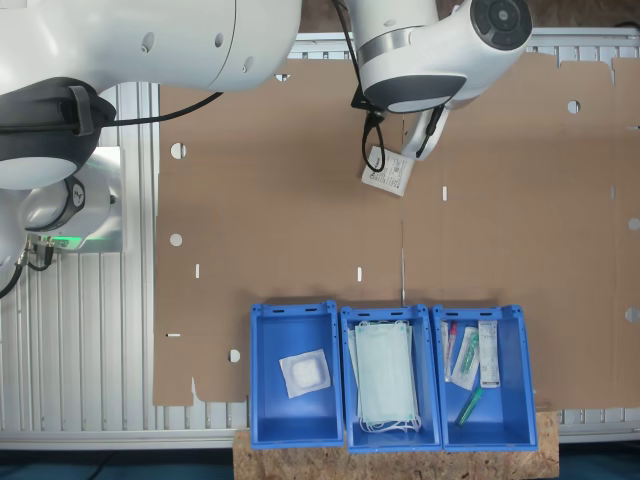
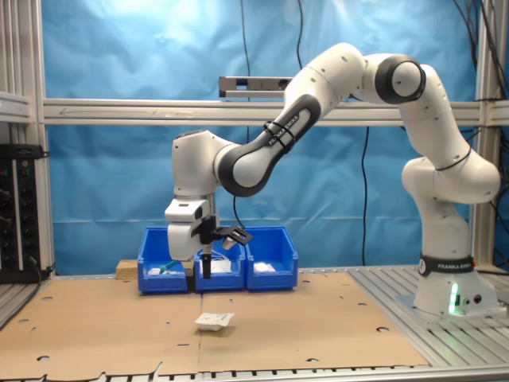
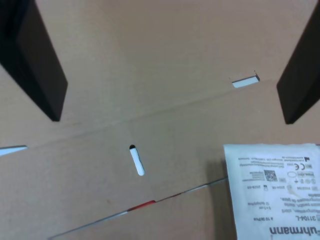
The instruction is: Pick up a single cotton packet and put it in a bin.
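The arm is big and white, bent over a cardboard sheet (image 2: 318, 318) laid on a ribbed metal bench, with blue curtain behind. 3 blue bins stand in a row at the far edge; the bin (image 1: 295, 375) at the first exterior view's left holds 1 white square. The gripper (image 3: 170, 65) hangs above the board, fingers spread with nothing between them. The cotton packet (image 2: 215, 320) lies flat on the cardboard across its line. It looks light, thick and tray-shaped, so I'd pinch it by an edge or across its middle.
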`<state>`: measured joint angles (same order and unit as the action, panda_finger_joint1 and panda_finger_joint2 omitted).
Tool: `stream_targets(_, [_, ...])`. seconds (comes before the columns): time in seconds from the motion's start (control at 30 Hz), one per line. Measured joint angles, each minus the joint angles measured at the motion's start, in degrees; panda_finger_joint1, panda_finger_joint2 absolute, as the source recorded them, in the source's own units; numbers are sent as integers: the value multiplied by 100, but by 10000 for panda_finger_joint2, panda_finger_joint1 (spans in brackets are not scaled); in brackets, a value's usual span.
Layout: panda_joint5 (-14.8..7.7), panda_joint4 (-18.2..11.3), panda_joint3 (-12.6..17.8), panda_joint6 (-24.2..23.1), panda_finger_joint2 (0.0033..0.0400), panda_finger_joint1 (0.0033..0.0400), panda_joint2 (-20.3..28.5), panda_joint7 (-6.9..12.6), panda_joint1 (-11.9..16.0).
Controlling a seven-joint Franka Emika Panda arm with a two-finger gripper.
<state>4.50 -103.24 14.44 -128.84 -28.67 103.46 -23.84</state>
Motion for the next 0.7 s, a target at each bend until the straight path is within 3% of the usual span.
stream_targets(0.4, [-165,-489,-1,-51,400,400,251,-342,1])
stream_targets(0.7, [-224,-794,-1,-161,400,400,333,-362,52])
